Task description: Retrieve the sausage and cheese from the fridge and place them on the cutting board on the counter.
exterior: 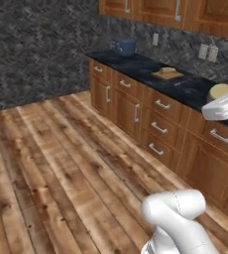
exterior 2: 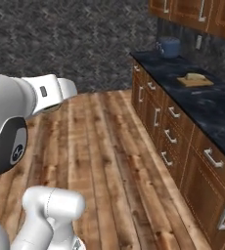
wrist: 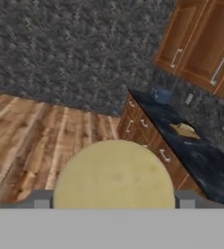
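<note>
Gripper jaws stand wide, clamped on the cheese: a pale yellow chunk with a rounded top and smooth matte surface, sitting between the fingertips and seen close in the hand view. It also shows beside the arm in the left base view. Small flat light-brown wooden cutting board lies on the glossy black marble-look counter, with a tan piece on it, well apart from the cheese.
</note>
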You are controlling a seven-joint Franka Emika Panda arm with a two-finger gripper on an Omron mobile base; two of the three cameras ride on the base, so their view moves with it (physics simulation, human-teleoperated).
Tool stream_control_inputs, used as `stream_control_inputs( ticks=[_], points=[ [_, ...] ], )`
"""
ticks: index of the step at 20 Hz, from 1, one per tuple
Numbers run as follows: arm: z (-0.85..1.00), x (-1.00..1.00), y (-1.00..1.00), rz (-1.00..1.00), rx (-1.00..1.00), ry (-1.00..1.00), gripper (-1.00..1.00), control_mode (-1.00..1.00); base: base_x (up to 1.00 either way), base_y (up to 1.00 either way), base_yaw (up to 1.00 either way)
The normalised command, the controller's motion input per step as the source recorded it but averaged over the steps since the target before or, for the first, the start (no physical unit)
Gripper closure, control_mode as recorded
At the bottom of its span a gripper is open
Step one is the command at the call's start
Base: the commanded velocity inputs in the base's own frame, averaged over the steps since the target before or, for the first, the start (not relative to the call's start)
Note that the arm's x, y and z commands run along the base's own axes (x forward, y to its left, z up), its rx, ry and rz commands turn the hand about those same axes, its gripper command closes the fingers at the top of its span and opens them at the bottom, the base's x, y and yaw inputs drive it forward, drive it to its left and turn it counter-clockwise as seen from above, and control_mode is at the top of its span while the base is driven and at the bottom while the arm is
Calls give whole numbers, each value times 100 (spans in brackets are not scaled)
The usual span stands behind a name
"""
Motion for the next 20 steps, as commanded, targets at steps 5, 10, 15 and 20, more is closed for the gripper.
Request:
stream_control_inputs(
  ticks=[5,10,15,20],
  points=[
    [0,0,0,0,0,0,100,100,100,61,-40],
    [0,0,0,0,0,0,100,100,100,84,-34],
    [0,0,0,0,0,0,100,100,100,81,-31],
    [0,0,0,0,0,0,100,100,100,74,-29]
  ],
)
